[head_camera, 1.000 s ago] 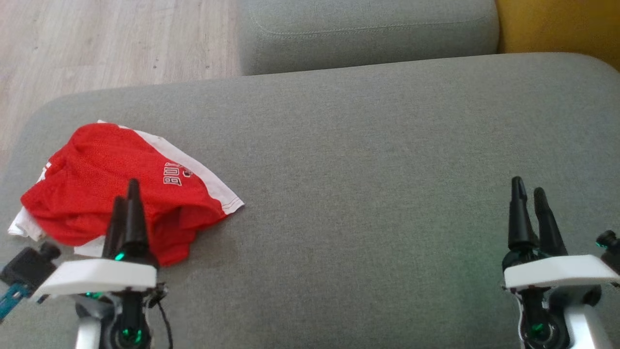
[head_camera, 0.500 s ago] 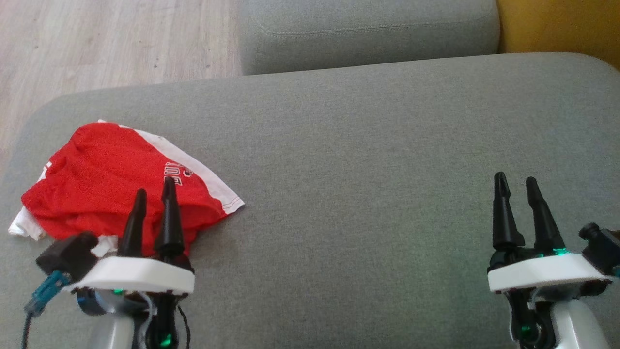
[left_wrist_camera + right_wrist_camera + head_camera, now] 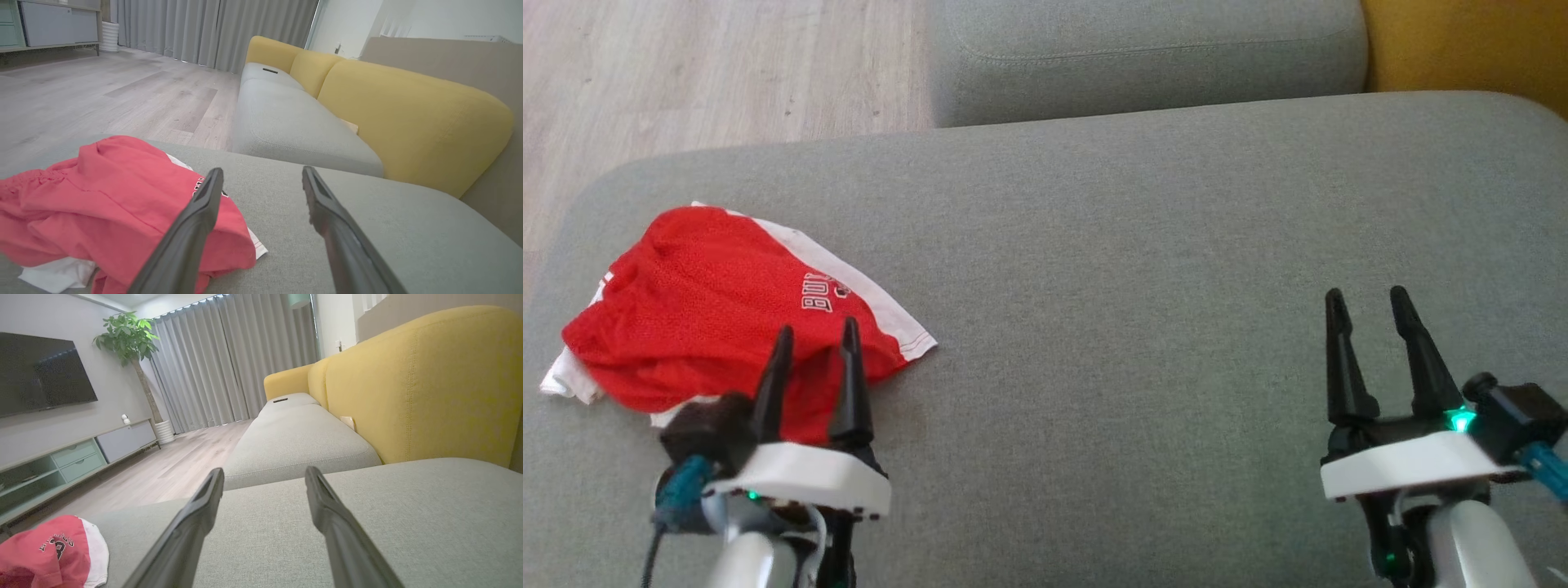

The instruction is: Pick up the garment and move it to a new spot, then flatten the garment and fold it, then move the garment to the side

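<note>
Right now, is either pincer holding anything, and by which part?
Nothing is held. Left pincer open beside the crumpled red jersey; right pincer open over the grey cushion.

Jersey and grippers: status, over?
Left gripper open, by near edge of jersey. Right gripper open, empty. Jersey crumpled on grey cushion. Nothing in the way.

Garment (image 3: 686, 314) lies at the left end of the cushion (image 3: 1135, 245)
</note>
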